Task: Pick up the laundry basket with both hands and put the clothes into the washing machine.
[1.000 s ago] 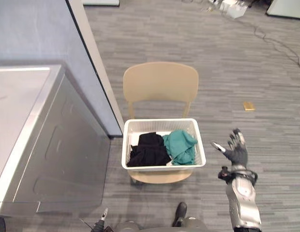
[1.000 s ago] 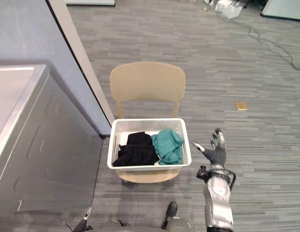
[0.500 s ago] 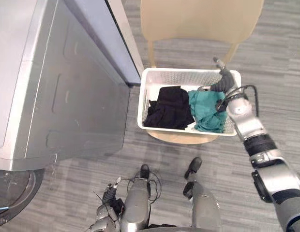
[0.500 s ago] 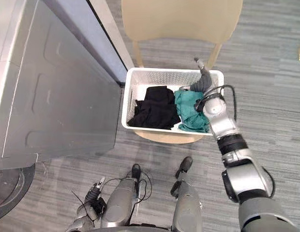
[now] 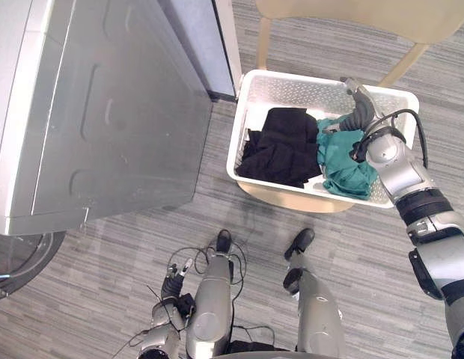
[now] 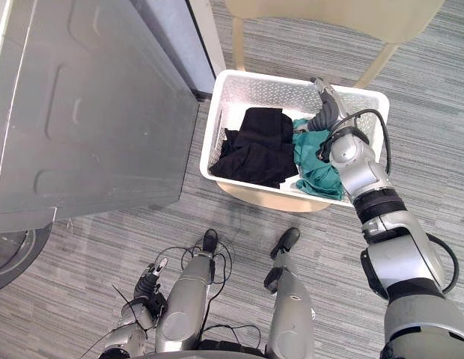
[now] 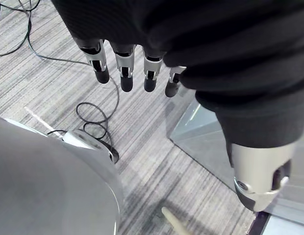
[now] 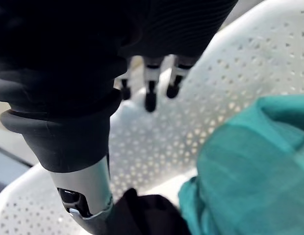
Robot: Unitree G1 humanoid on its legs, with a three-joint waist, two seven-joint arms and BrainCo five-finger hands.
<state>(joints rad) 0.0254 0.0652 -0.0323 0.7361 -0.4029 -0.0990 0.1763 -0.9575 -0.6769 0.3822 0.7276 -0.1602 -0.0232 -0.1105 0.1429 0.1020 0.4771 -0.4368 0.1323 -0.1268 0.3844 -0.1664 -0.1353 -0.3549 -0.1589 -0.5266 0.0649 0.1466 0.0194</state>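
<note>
Laundry basket of white perforated plastic (image 5: 288, 88) at 1 o'clock on beige chair (image 5: 352, 9), holding black garment (image 5: 281, 146) and teal garment (image 5: 344, 164). Right hand (image 5: 359, 112) inside far corner, fingers straight, grasping nothing. Left hand (image 7: 157, 29) at 7 o'clock, fingers relaxed, empty. Grey washing machine (image 5: 105, 105) at 10 o'clock.

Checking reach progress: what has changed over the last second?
The right hand swung from beside the laundry basket to over its far right corner, fingers straight, holding nothing; the camera tilted down too. The left hand stays low and open; basket, clothes and chair unchanged.
</note>
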